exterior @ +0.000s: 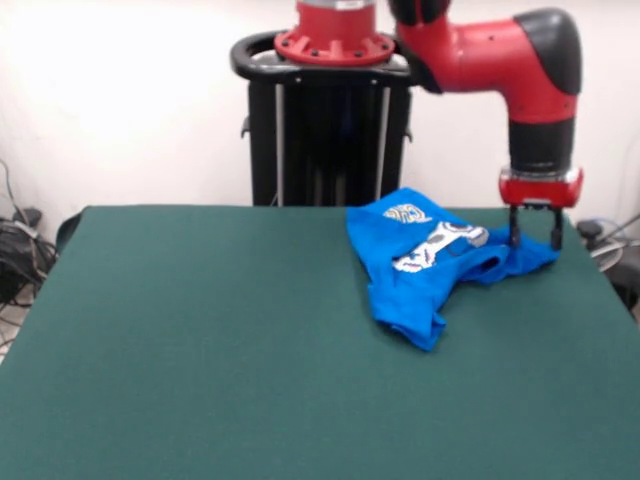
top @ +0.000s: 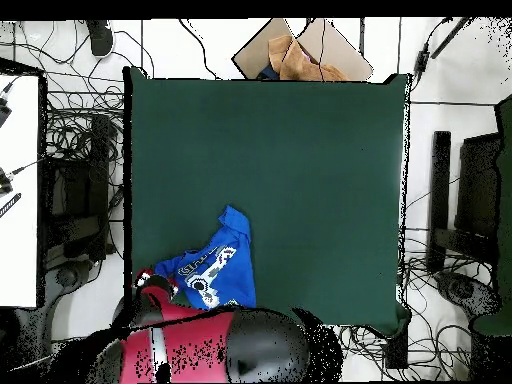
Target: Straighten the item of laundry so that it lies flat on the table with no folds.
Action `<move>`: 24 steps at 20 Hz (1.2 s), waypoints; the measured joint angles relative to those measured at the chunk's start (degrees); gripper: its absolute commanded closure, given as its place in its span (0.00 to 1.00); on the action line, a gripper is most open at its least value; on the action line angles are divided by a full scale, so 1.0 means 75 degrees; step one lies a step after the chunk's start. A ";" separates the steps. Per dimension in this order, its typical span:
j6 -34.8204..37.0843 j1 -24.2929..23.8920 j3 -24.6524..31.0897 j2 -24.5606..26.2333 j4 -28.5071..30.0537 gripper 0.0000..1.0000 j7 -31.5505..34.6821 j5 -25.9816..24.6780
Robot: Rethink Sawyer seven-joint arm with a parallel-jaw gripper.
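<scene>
The blue T-shirt (exterior: 430,262) is lying crumpled toward the upper right of the front view, close to the far edge of the green table (exterior: 200,340), with its white print twisted across bunched folds. One corner is drooping toward the middle of the frame, and a thinner flap is stretching right to the gripper (exterior: 535,238). The gripper's two dark fingers (exterior: 514,228) are standing apart and pointing straight down, their tips sitting at that right flap; whether they are pinching cloth cannot be told from here.

In the overhead view the shirt (top: 215,268) is sitting at the lower left of the table (top: 300,150), just beside the left edge and the bottom edge, where the arm's red and black bulk (top: 200,350) is covering part of it. The whole upper and right stretch of felt is lying open.

The tabletop is looking matte and felt-like, flat and rectangular. The shirt is looking soft and thin, rumpled into an irregular lump with a pointed sleeve.
</scene>
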 measured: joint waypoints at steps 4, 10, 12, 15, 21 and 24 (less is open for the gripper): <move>0.1253 0.0540 -0.0343 -0.1043 0.0149 0.00 0.0000 0.0973; 0.2931 0.1872 -0.1524 -0.2220 0.0151 0.00 0.0000 0.2028; 0.3036 0.2171 -0.1818 -0.2306 0.0124 0.00 0.0000 0.2165; 0.3078 0.3029 -0.2648 -0.2259 -0.0009 0.00 0.0000 0.2604; 0.2872 0.3631 -0.3463 -0.1866 -0.0101 0.00 0.0000 0.2788; 0.2480 0.3582 -0.3731 -0.1507 -0.0136 0.00 0.0000 0.2730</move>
